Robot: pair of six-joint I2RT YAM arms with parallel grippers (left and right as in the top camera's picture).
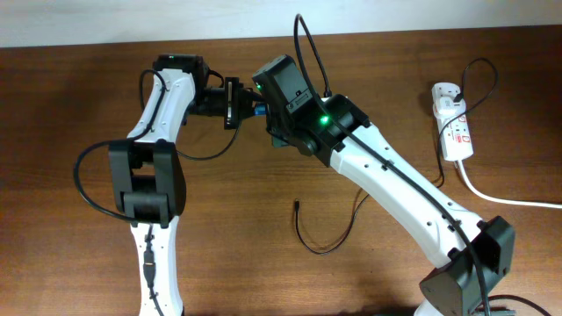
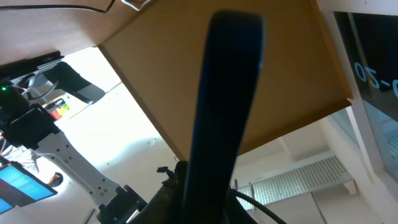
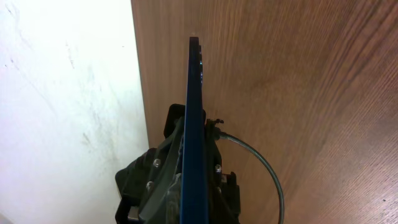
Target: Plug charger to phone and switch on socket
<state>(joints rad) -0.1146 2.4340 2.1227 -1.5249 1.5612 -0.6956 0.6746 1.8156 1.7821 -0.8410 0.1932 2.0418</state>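
The phone is held off the table at the back centre, between my two grippers. Only a bit of its blue shows from overhead. In the right wrist view it stands edge-on as a blue strip, and my right gripper is shut on it. In the left wrist view it is a dark bar, with my left gripper closing on it. The charger lies loose on the table, its tip pointing up. The socket lies at the far right.
The socket's thick white cord runs off to the right edge. A thin black cable loops above the socket. My right arm crosses the table diagonally over the charger cable. The table's back edge and a white wall are just behind the grippers.
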